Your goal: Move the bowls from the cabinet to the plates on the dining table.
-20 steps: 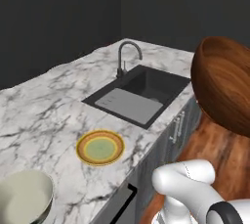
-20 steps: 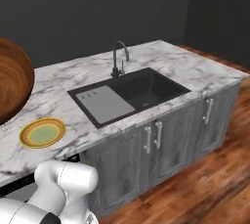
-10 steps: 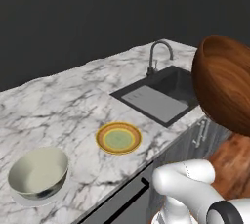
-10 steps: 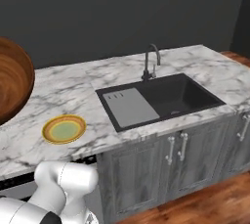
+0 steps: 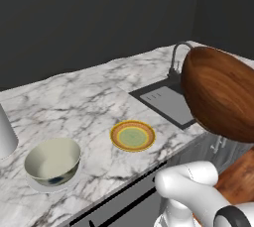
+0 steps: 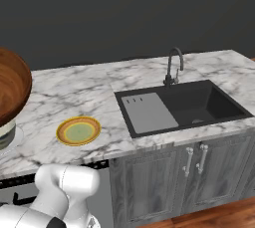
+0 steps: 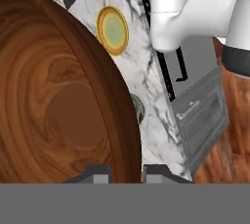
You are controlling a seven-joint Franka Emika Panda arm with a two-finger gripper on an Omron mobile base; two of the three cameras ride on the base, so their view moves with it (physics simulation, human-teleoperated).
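The reddish-brown wooden bowl [image 7: 53, 105] is held up in the air, tilted, and my gripper [image 7: 128, 171] is shut on its rim. It looms large at the right of the left base view [image 5: 221, 92] and at the left edge of the right base view [image 6: 10, 90]. On the white marble dining table [image 5: 89, 97] lies the yellow-rimmed plate [image 5: 132, 136] [image 6: 78, 130] [image 7: 113, 31], bare. To its left the cream bowl [image 5: 52, 161] [image 6: 4, 131] sits on the white plate [image 5: 37, 186]. The cabinet is out of view.
A black sink [image 6: 184, 105] with a curved faucet [image 6: 173, 65] is set in the marble top to the right of the plates. A grey cylinder [image 5: 5, 132] stands at the far left. Grey panelled doors [image 6: 149, 182] run below the top.
The base has driven sideways, so the whole scene has shifted: sink and yellow plate slid right in the left view, and the cream bowl came fully into view. The wooden bowl stays gripped.
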